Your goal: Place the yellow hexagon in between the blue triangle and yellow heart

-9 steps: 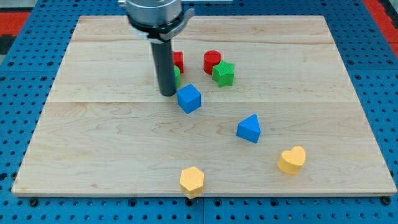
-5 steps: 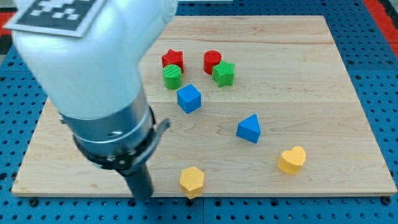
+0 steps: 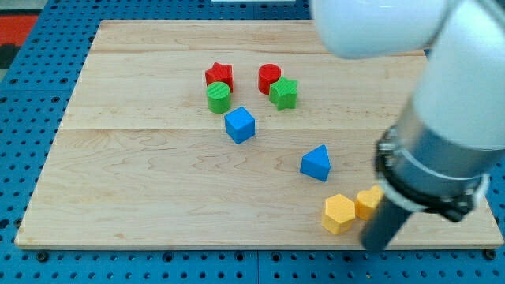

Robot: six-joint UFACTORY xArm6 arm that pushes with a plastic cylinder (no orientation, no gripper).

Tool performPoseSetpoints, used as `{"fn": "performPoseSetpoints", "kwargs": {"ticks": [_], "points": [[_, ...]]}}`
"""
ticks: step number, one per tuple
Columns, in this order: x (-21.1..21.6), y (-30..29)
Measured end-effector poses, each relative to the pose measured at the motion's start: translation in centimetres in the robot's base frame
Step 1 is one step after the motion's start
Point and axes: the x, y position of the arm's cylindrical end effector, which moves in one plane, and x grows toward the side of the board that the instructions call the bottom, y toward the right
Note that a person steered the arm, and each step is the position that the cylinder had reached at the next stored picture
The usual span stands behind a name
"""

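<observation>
Yellow hexagon (image 3: 338, 214) slid right, left of my tip (image 3: 375, 244).

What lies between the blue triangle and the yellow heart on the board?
Only bare wood. In the camera view, the yellow hexagon sits below the blue triangle, touching the yellow heart from the view's left, not between them. My tip stands just below the heart.

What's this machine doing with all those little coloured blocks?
A robot arm is sliding blocks around a wooden board with my tip, the end of a dark rod. The tip sits at the view's bottom right, just right of the yellow hexagon. The hexagon lies against the yellow heart, below the blue triangle. Red, green and blue blocks sit untouched farther up.
</observation>
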Motion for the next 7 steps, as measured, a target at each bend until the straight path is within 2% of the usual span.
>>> {"fn": "performPoseSetpoints", "kwargs": {"ticks": [2, 3, 4, 5, 6, 7], "points": [[-1.3, -0.8], [-0.1, -1.4], [-3.4, -4.1], [-8.0, -4.4], [-7.1, -5.2], [-10.4, -9.5]]}}
